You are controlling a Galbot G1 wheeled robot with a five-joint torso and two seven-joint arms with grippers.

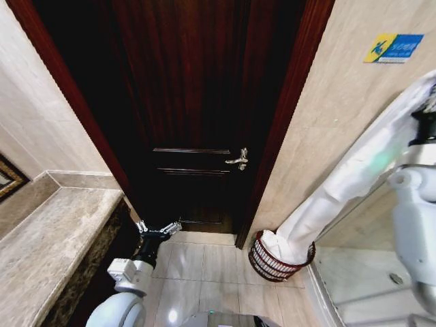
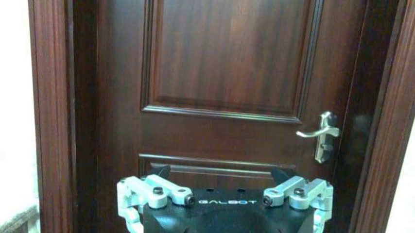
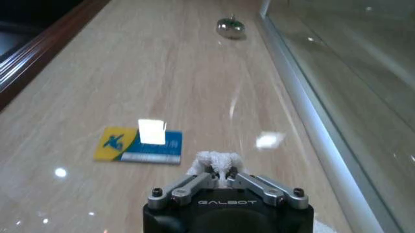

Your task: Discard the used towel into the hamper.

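Note:
A long white towel [image 1: 347,184] hangs slantwise along the right wall, and its lower end lies bunched inside the hamper [image 1: 262,262]. The hamper is a small round reddish-brown wire basket on the floor tiles beside the door frame. High at the right, my right gripper [image 3: 224,175] is shut on the towel's upper end, and a white tuft of towel [image 3: 217,160] pokes out between its fingers. My left gripper [image 1: 158,229] hangs low in front of the dark door. In the left wrist view the left gripper [image 2: 222,173] is open and holds nothing.
A dark wooden door [image 1: 197,109] with a silver handle [image 1: 240,160] faces me. A marble counter [image 1: 48,238] runs along the left. A glass shower partition [image 1: 368,272] stands at the right. A blue and yellow sticker [image 1: 393,48] is on the tiled wall.

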